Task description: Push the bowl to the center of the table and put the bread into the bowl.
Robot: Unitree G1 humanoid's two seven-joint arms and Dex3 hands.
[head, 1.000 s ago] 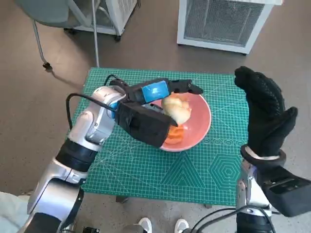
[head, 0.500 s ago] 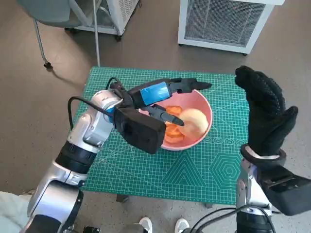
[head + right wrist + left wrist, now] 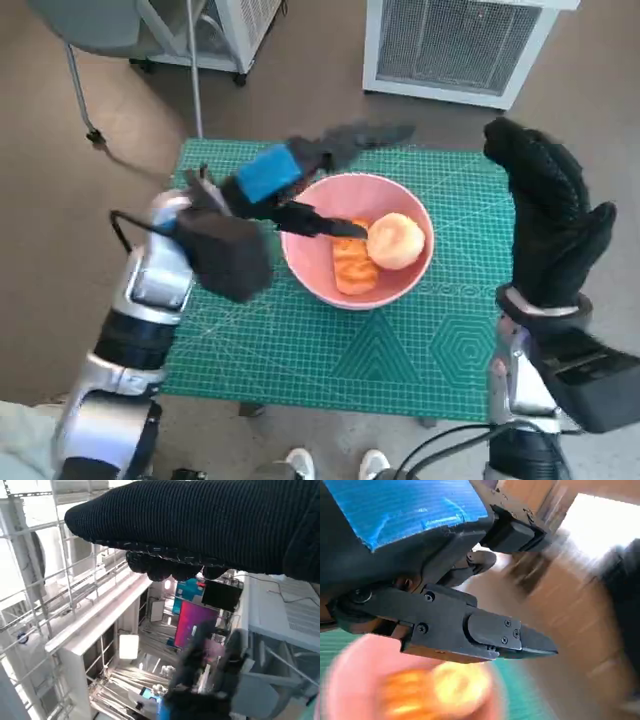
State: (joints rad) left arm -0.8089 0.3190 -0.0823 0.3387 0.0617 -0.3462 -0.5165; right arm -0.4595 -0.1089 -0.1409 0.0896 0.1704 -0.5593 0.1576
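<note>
- Pink bowl [image 3: 405,287] sits on the green cutting mat [image 3: 300,340] that covers the table; you see it just beyond and to the right of the left hand [image 3: 290,185].
- Bread [image 3: 396,241], a pale round roll, lies inside the bowl on the side away from the left hand, touching an orange piece [image 3: 352,264] that lies beside it in the bowl.
- Your left hand hovers above the bowl's left rim, blue tape [image 3: 265,174] on its back facing up. Fingers [image 3: 365,137] are spread apart: one set reaches out past the bowl's far edge, another [image 3: 315,221] points over the bowl toward the bread. It holds nothing.
- Left wrist view is blurred; the black fingers [image 3: 485,630] show apart, with the bowl [image 3: 355,665] and the bread [image 3: 457,685] smeared beneath them, no contact visible.
- Your right hand [image 3: 545,225] in the knitted glove stands raised by the right edge of the mat, well apart from the bowl, flat and upright, nothing in it.
- Right wrist view shows the glove [image 3: 200,525] as a dark band over a room background; that hand's fingers hardly show there.
- A white grilled unit [image 3: 460,45] stands on the floor beyond the table; shoe tips [image 3: 335,465] show at the near edge.
</note>
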